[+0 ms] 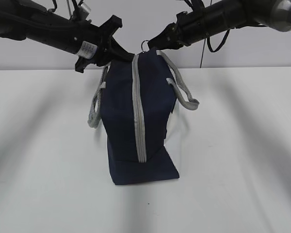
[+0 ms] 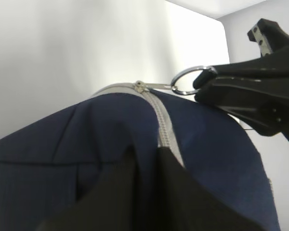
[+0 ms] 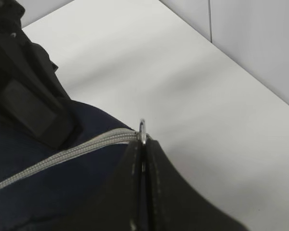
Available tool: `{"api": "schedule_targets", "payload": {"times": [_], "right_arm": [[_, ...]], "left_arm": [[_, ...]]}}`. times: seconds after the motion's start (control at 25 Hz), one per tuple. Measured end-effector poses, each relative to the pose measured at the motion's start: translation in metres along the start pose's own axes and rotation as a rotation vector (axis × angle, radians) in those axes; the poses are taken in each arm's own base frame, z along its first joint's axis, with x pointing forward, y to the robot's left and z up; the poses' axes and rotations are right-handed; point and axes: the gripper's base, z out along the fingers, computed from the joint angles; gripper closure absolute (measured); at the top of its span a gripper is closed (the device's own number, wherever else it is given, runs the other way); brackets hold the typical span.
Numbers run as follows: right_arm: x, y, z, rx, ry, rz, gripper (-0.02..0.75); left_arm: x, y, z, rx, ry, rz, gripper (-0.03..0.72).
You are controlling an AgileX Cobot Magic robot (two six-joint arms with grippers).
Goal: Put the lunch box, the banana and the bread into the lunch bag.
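Note:
The navy lunch bag (image 1: 121, 111) stands upright on the white table, its grey zipper (image 1: 138, 111) closed along the front and top. My right gripper (image 1: 151, 43) is shut on the metal ring pull (image 3: 142, 129) at the bag's top far end; the ring also shows in the left wrist view (image 2: 185, 81). My left gripper (image 1: 127, 52) pinches the bag's navy fabric (image 2: 86, 144) at the top, beside the zipper (image 2: 159, 115). In the right wrist view the left gripper's fingers (image 3: 33, 106) rest on the bag (image 3: 48, 183). The lunch box, banana and bread are out of view.
Grey strap handles hang at the bag's left (image 1: 94, 104) and right (image 1: 182, 92) sides. The white table (image 1: 242, 155) spreads around the bag, with a pale wall (image 1: 242, 53) behind it. Both arms reach in from the top corners.

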Motion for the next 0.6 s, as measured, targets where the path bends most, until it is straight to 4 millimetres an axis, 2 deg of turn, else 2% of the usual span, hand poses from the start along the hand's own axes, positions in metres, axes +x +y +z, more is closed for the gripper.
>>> {"api": "schedule_targets", "payload": {"times": [0.04,0.12,0.4,0.6], "right_arm": [[0.000,0.000,0.000,0.000,0.000,0.000,0.754],[0.000,0.000,0.000,0.000,0.000,0.000,0.754],[0.002,-0.010,-0.001,0.105,0.023,-0.009,0.754],[0.009,-0.013,-0.001,0.142,0.099,0.033,0.754]], "left_arm": [[0.001,-0.001,0.001,0.001,0.002,0.018,0.653],[0.002,-0.004,0.003,0.010,0.006,0.032,0.675],[0.006,-0.017,0.005,0.108,0.027,0.062,0.680],[0.003,-0.030,-0.006,0.114,0.002,0.115,0.680]]}}
